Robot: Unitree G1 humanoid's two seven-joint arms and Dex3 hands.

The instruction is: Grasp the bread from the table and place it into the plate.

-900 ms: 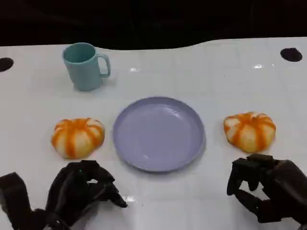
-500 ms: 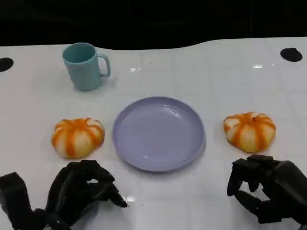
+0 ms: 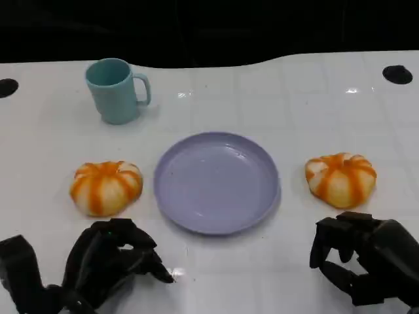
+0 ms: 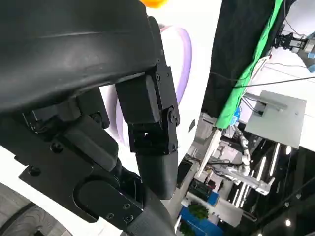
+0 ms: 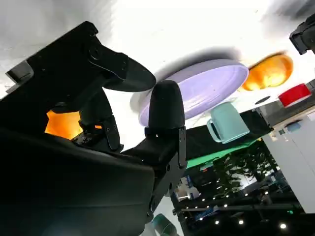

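Left hand [image 3: 111, 261] and right hand [image 3: 357, 255] rest curled and empty near two bread rolls [image 3: 106, 187] [image 3: 340, 178] flanking the plate [image 3: 216, 181]. Right wrist view adds green foliage beyond the cup [image 5: 227, 123].

Two orange-striped bread buns [image 3: 106, 187] [image 3: 340, 178] — flanking bare lilac plate [image 3: 217, 181]

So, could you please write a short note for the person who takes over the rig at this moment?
Left hand: fingers curled, holds nothing, near table edge, just below the left bread.
Right hand: fingers curled, holds nothing, just below the right bread.
Plate: between the two breads, nothing in it.
Teal mug: at the far left, not part of the job.
Done: nothing.
Left: grasp a bread, place it into the plate.
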